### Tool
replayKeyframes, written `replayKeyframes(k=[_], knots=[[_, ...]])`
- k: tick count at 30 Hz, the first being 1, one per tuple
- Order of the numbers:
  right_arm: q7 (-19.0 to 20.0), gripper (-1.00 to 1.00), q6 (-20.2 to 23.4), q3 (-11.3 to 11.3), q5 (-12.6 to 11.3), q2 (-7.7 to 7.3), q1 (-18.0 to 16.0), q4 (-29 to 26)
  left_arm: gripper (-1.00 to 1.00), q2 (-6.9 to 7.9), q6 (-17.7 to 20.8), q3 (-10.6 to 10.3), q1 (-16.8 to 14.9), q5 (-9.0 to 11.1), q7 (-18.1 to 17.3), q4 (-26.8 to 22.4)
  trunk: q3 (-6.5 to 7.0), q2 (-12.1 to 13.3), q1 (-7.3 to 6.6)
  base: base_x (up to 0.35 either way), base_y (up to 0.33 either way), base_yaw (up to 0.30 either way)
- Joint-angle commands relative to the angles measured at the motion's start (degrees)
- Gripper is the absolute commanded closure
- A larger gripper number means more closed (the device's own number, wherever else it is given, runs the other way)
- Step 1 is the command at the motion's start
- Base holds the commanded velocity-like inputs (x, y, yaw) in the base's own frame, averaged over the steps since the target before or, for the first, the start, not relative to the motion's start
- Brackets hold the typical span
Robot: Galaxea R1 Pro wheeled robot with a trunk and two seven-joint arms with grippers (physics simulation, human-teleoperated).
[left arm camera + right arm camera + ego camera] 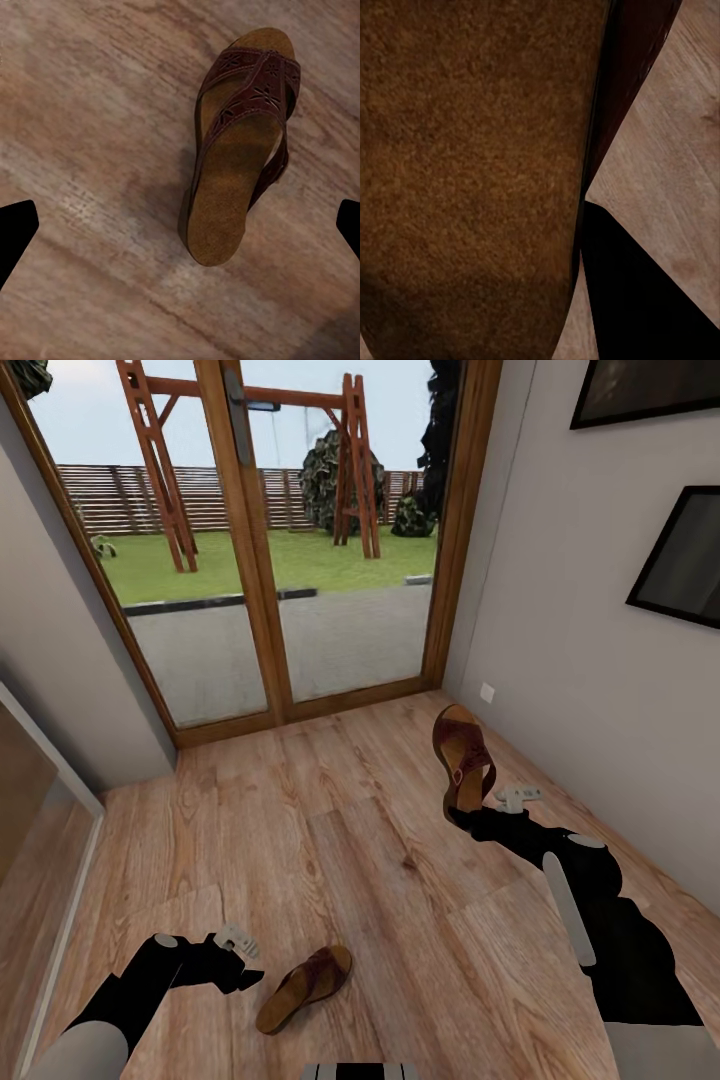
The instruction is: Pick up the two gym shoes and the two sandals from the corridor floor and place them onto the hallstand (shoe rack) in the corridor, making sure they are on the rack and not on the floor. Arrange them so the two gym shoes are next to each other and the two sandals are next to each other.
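Head view: the right hand [470,810] grips one sandal [462,758] upright above the corridor floor [340,840]; the second sandal [305,988] lies flat on the planks beside the left hand [240,950].
Left wrist view: that hand's fingers [16,232] stand spread wide over the lying sandal.
Right wrist view: the held sandal's tan footbed presses against a dark finger [637,292].

You face a wood-framed glass double door [262,550] opening onto grey paving and a lawn with a red swing frame [345,455]; pale grey walls [590,690] flank you; two dark framed pictures [678,560] hang right; wood-plank flooring [330,860] underfoot.
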Motion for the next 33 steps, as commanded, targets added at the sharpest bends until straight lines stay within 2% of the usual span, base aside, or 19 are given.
replayKeyframes(k=[1,3,7,33], knots=[[-0.2,1.0,0.4,-0.1,-0.5,0.0,0.0,-0.1,-1.0,-0.05,0.4,0.3,0.0,-0.2,-0.4,-0.1,-0.05,0.0,-0.01,0.0,0.0,0.0],[-0.2,1.0,0.4,-0.1,-0.5,0.0,0.0,-0.1,-1.0,-0.05,0.4,0.3,0.0,-0.2,-0.4,-0.1,-0.05,0.0,-0.01,0.0,0.0,0.0],[-0.2,1.0,0.4,-0.1,-0.5,0.0,0.0,0.0,-1.0,-0.04,0.4,0.2,0.0,-0.2,-0.4,-0.1,-1.01,-0.1,0.09,0.0,0.0,0.0],[-0.1,1.0,0.4,0.0,-0.5,-0.09,0.0,0.0,-1.0,0.04,0.3,0.2,-0.1,-0.3,0.4,-0.1,-9.08,-0.4,0.76,0.0,0.0,0.0]])
